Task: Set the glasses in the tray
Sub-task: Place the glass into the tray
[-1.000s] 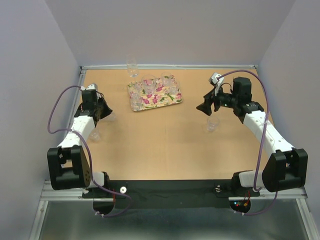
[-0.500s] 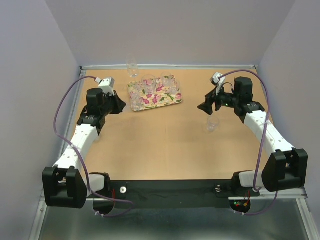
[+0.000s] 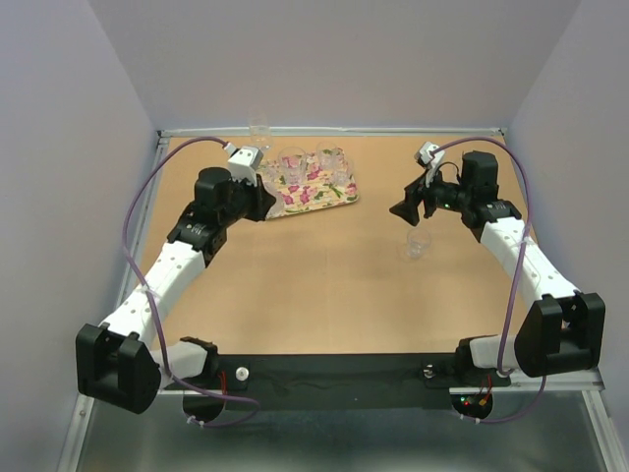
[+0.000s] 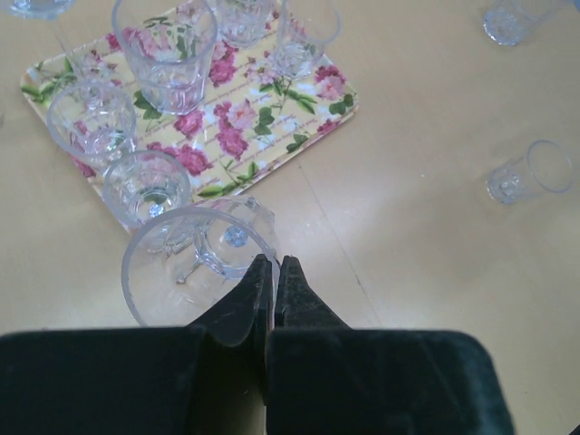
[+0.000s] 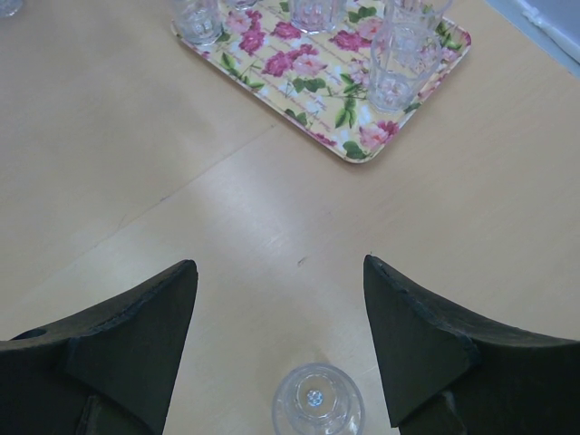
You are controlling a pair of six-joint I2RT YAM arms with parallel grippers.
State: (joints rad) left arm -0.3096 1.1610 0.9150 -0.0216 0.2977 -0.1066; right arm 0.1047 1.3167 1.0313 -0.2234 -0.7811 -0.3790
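Observation:
The floral tray (image 3: 314,197) lies at the back of the table with several clear glasses (image 3: 292,162) standing on it. My left gripper (image 3: 263,202) is at the tray's near left corner. In the left wrist view the left gripper (image 4: 275,263) is shut on the rim of a clear glass (image 4: 181,263), which hangs just off the edge of the tray (image 4: 299,127). My right gripper (image 3: 403,211) is open over bare table. A lone glass (image 5: 317,403) stands upright below its fingertips (image 5: 279,263), untouched, also visible from above (image 3: 418,244).
One glass (image 3: 259,133) stands against the back wall behind the tray. Two more glasses (image 4: 530,172) (image 4: 507,18) stand on the table to the right in the left wrist view. Grey walls close in the table on three sides.
My left arm has swung from the table's left side toward the tray's near corner, carrying the glass. The right arm has hardly moved and stays open.

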